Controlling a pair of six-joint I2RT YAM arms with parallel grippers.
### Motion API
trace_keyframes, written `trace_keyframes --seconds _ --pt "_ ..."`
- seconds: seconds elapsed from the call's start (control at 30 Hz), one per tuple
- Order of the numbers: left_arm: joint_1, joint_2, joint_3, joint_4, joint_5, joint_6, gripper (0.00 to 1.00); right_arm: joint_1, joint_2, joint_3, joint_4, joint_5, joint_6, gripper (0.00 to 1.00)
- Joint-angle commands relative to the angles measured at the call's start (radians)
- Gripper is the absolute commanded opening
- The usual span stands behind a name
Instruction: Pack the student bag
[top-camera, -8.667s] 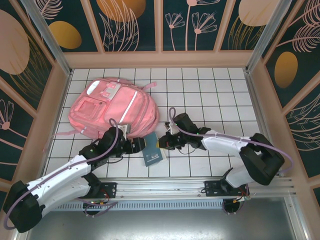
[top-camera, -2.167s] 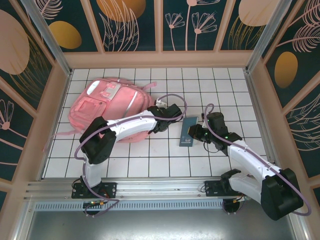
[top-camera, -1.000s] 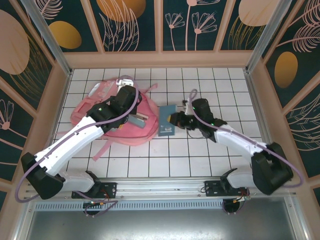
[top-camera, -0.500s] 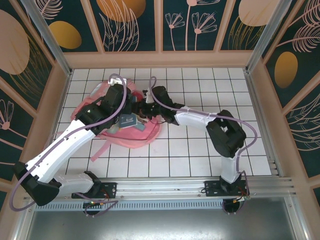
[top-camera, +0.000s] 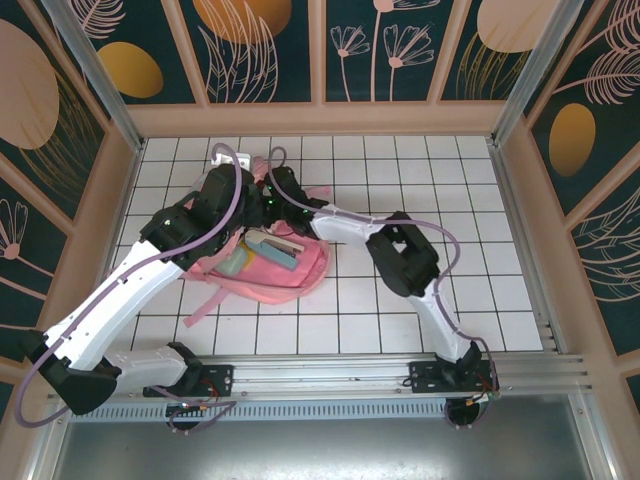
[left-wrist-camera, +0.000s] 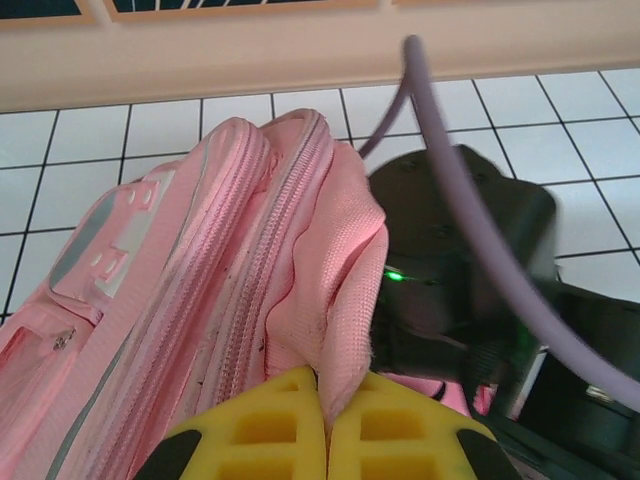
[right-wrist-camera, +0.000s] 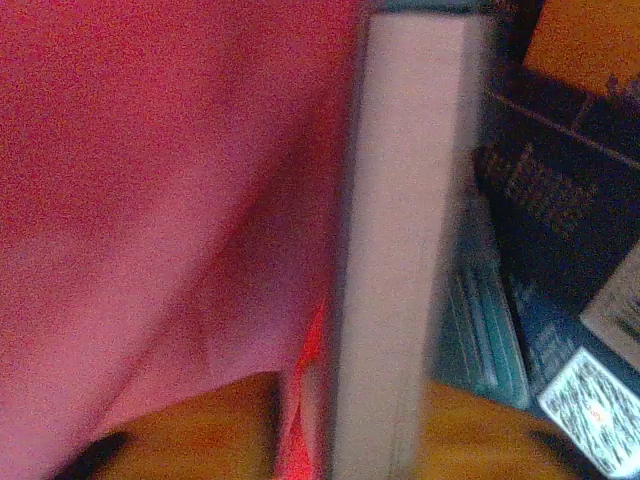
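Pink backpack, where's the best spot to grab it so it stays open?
On the pink backpack, pinch the loose fabric edge beside the zipper, coming from the near side, like the left gripper. That edge stands up as a thin fold, so two fingers can close across it.

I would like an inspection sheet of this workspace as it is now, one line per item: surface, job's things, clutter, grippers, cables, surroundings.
Surface: white tiled table, with a pink strap of the bag trailing on it.
Job's things: student bag lies open on the tiles, with books inside.
Clutter: nothing seen.
Grippers: left gripper is shut on a fold of the bag's fabric at the opening. Right gripper reaches into the bag beside a pale page edge; it is partly open.
Cables: a purple cable runs along each arm and loops above the bag.
Surroundings: dark floral wall panels; metal rail at the near edge.
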Motion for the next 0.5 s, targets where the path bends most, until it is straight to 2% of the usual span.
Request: trace_keyframes --seconds 0.0,0.13,0.33,0.47 --pt "-0.012 -0.024 0.078 0.099 0.007 -0.009 0.0 0.032 0.016 0.147 -0.075 0.054 -0.093 0.52" --pt "0.004 -0.037 0.062 0.095 0.003 -0.006 0.0 0.025 -0.126 -0.025 -0.018 0.146 -0.169 0.6" --pt "0.024 -0.042 0.029 0.112 0.041 -0.009 0.0 -0.015 -0.282 -0.213 -0.045 0.111 -0.301 0.7" --pt "0.024 -0.037 0.012 0.135 0.071 -0.015 0.0 -0.041 -0.411 -0.42 0.047 0.079 -0.35 0.78"
